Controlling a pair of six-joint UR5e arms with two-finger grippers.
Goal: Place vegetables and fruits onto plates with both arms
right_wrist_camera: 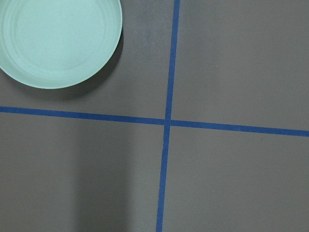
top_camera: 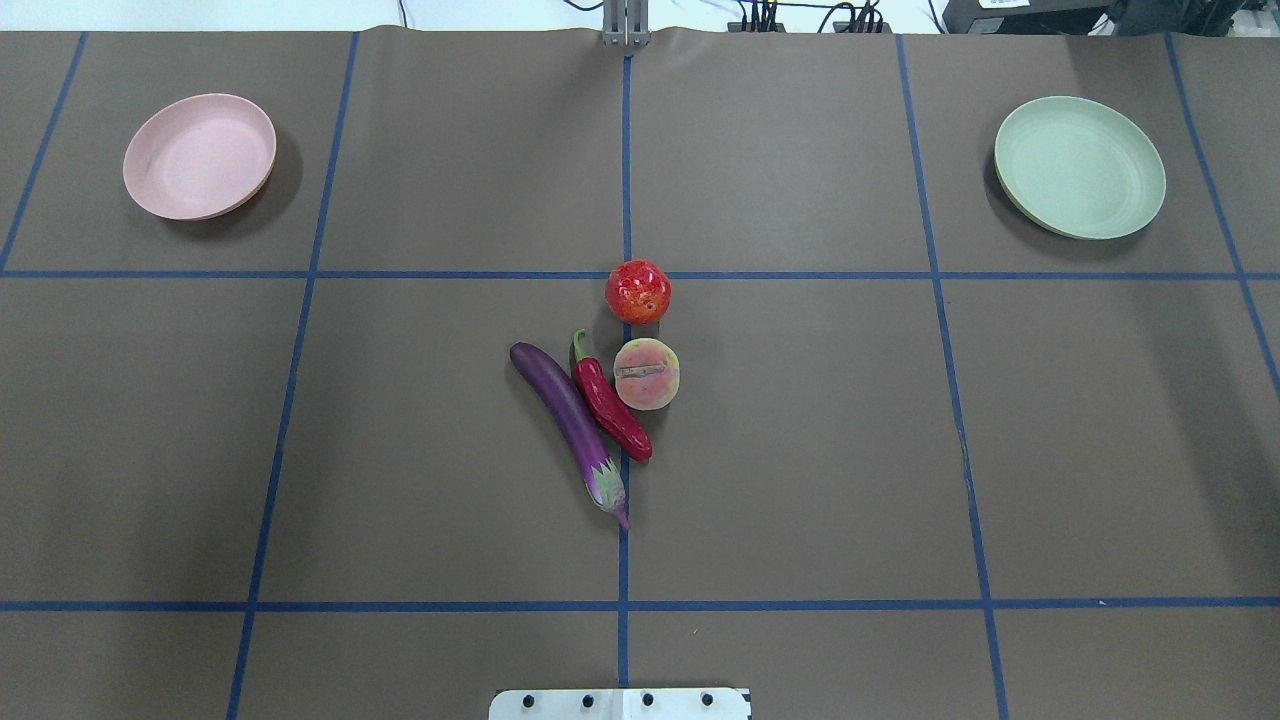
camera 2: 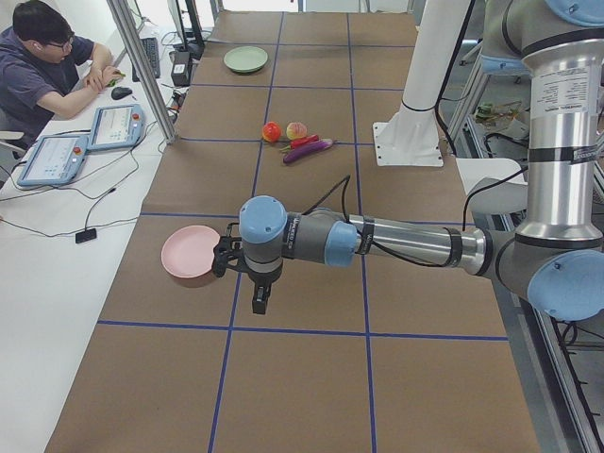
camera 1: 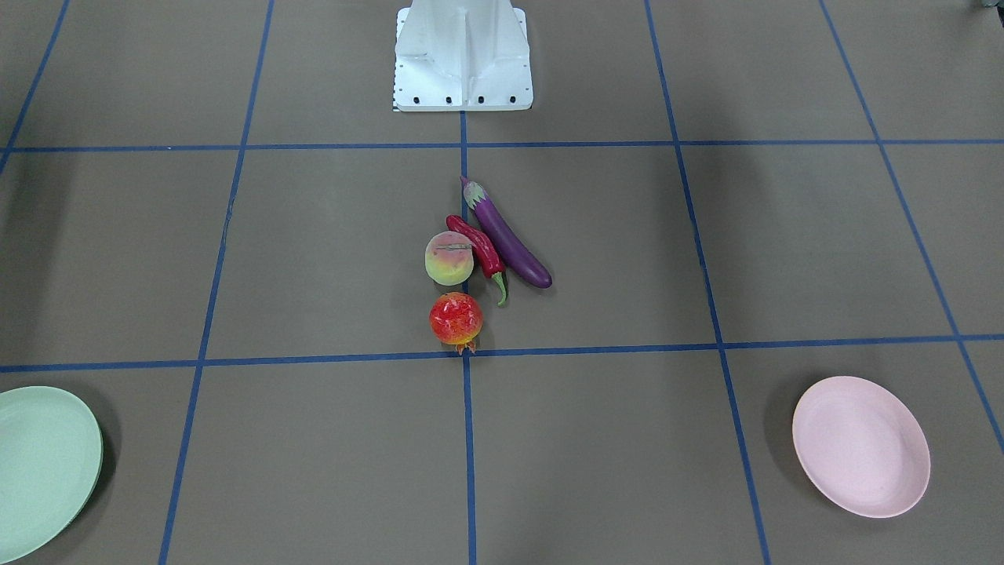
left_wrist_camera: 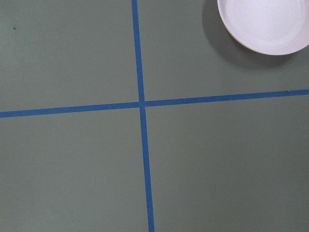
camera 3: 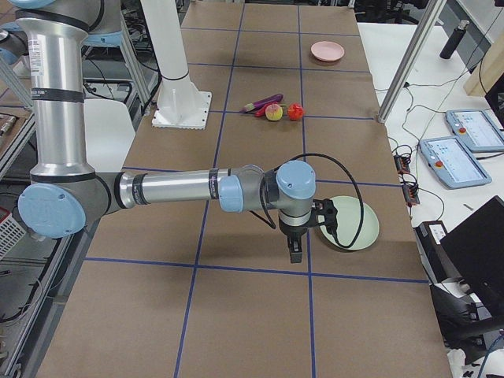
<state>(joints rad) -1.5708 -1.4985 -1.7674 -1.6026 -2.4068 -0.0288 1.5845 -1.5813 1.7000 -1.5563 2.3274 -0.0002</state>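
Left arm (camera 2: 406, 243) and right arm (camera 3: 173, 187) stretch out level, claws pointing down. The left gripper (camera 2: 257, 304) hangs just beside the pink plate (camera 2: 189, 253), the right gripper (camera 3: 294, 250) just beside the green plate (camera 3: 354, 224); how wide each one stands I cannot tell. Eggplant (top_camera: 565, 410), chili (top_camera: 610, 405), peach (top_camera: 647, 374) and pomegranate (top_camera: 638, 292) lie together, well apart from both.

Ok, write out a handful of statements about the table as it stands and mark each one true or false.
1. The pink plate and the green plate are both empty. True.
2. The chili pepper lies between the eggplant and the peach. True.
3. The pomegranate sits on the pink plate. False: it rests on the table, just beyond the peach.
4. The left gripper holds the eggplant. False: the eggplant lies mid-table, and that gripper hangs near the pink plate.
5. The green plate is on the robot's left. False: it is on the robot's right.
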